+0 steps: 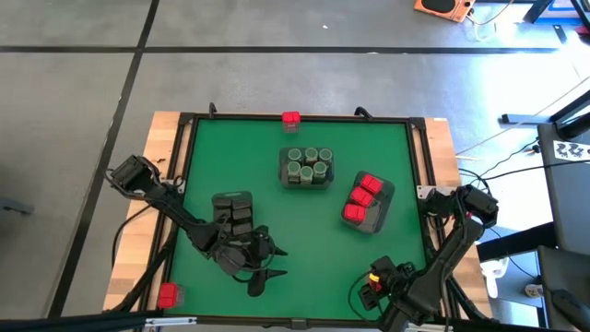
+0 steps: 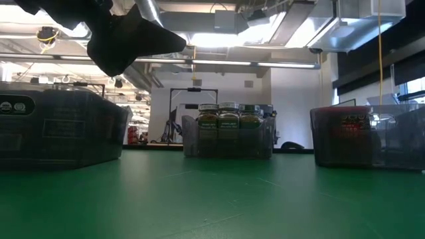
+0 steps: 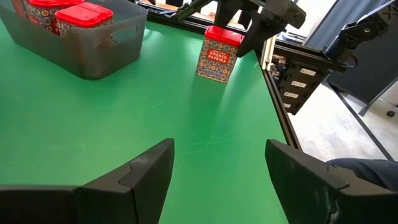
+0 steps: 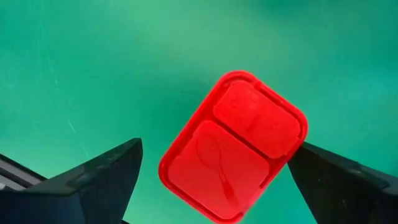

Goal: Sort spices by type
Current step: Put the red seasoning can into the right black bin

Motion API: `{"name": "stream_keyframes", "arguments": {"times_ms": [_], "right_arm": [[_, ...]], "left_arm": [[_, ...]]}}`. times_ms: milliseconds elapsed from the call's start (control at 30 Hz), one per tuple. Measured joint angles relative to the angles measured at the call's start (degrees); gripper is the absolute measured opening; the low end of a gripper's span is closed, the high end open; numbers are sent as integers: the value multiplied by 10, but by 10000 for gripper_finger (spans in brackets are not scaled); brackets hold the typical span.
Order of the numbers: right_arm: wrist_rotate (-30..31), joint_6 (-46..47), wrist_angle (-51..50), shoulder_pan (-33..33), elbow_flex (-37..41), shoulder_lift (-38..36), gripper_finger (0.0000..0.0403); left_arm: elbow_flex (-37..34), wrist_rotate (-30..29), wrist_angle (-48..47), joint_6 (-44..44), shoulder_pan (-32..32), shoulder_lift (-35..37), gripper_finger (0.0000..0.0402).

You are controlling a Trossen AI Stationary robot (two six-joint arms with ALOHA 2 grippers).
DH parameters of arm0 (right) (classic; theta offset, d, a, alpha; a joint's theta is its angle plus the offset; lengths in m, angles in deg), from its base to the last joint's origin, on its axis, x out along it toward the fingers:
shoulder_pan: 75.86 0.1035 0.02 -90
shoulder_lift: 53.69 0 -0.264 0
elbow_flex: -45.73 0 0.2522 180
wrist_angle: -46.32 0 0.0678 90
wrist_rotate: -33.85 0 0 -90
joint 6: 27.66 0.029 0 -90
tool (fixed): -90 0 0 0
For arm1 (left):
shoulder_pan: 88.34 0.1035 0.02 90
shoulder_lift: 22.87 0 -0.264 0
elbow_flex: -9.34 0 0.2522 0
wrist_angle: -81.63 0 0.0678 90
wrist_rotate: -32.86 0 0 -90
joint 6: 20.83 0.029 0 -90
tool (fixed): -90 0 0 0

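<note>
1. The right pincer (image 4: pixel 214 168) was seen at about 5 o'clock on the green counter (image 1: pixel 277 198), its fingers spread wide on either side of a red spice box (image 4: pixel 233 146) (nothing was gripped; the box stood upright on the counter below it).
2. The left pincer (image 1: pixel 263 267) was found at about 7 o'clock, released and empty, its fingers (image 3: pixel 149 171) apart above bare green surface.
3. A tray of dark tins (image 1: pixel 233 210) was placed at about 8 o'clock, just beside the left arm.
4. A tray of round grey-green jars (image 1: pixel 307 168) was set near the centre, slightly toward 12 o'clock.
5. A tray of red boxes (image 1: pixel 365 201) was located at about 3 o'clock.
6. One loose red box (image 1: pixel 291 119) was left on the 12 o'clock edge.
7. Another red box (image 1: pixel 167 295) was seen on the green surface at the 7 o'clock corner.
8. In the low view, the jars (image 2: pixel 228 123) were shown upright in their clear tray.
</note>
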Motion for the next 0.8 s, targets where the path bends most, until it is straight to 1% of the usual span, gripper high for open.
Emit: {"name": "stream_keyframes", "arguments": {"times_ms": [133, 233, 333, 500, 567, 800], "right_arm": [[-2, -17, 0, -6, 0, 4, 390], [-6, -37, -2, -12, 0, 10, 375], [11, -49, 0, -18, 0, 10, 338], [0, -80, -2, -21, 1, 10, 249], [-6, -92, -4, -20, 0, 9, 222], [-6, -150, -25, -20, 0, 7, 221]], "left_arm": [[0, 0, 0, 0, 0, 0, 250], [0, 0, 0, 0, 0, 0, 250], [0, 0, 0, 0, 0, 0, 250], [0, 0, 0, 0, 0, 0, 250], [0, 0, 0, 0, 0, 0, 250], [0, 0, 0, 0, 0, 0, 250]]}}
